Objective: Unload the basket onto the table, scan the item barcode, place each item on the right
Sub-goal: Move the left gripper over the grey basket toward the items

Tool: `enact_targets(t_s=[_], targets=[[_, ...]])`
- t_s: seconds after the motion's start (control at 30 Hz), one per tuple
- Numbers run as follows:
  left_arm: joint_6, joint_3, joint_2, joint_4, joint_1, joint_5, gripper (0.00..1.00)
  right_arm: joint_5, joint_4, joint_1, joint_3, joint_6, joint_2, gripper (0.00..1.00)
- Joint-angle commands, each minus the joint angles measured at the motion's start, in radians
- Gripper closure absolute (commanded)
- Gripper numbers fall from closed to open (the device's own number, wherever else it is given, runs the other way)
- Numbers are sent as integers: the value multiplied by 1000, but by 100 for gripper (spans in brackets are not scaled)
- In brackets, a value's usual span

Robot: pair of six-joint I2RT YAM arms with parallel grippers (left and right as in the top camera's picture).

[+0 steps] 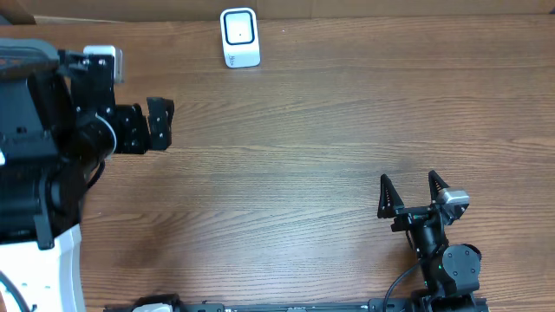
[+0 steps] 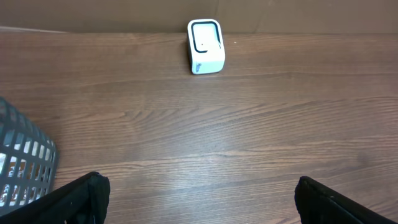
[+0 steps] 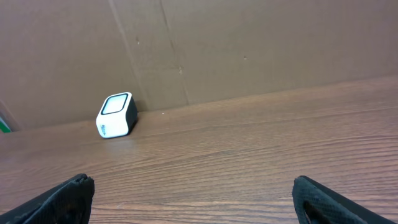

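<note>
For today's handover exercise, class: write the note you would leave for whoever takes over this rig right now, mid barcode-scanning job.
Left gripper: open, empty, over the left of the table.
Right gripper: open, empty, near the front right.
Barcode scanner: white, standing at the table's far edge, nothing near it.
Grey mesh basket: beside the left gripper; its contents cannot be made out.
Done: nothing yet.
Left: pick up an item and present its barcode to the scanner.

overhead looks down, wrist views share scanner (image 2: pixel 205 46)
</note>
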Motion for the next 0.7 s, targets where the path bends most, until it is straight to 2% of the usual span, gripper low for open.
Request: enact_targets(t_s=[0.0,0.2,0.33,0.47,0.67], targets=[[-3,30,14,14,-2,5,1,-1,8,-4,-10,0,-10,0],[-86,98,35,-21,93,3,0,-1,8,-4,-10,0,-10,0],[-85,207,88,-114,191,-8,0,-1,8,-4,-10,0,-10,0],[-73,339,169,-197,270,-79,0,-1,8,-4,-10,0,-10,0],[-49,397,235,-215,314,-111,0,-1,8,-4,-10,0,-10,0]])
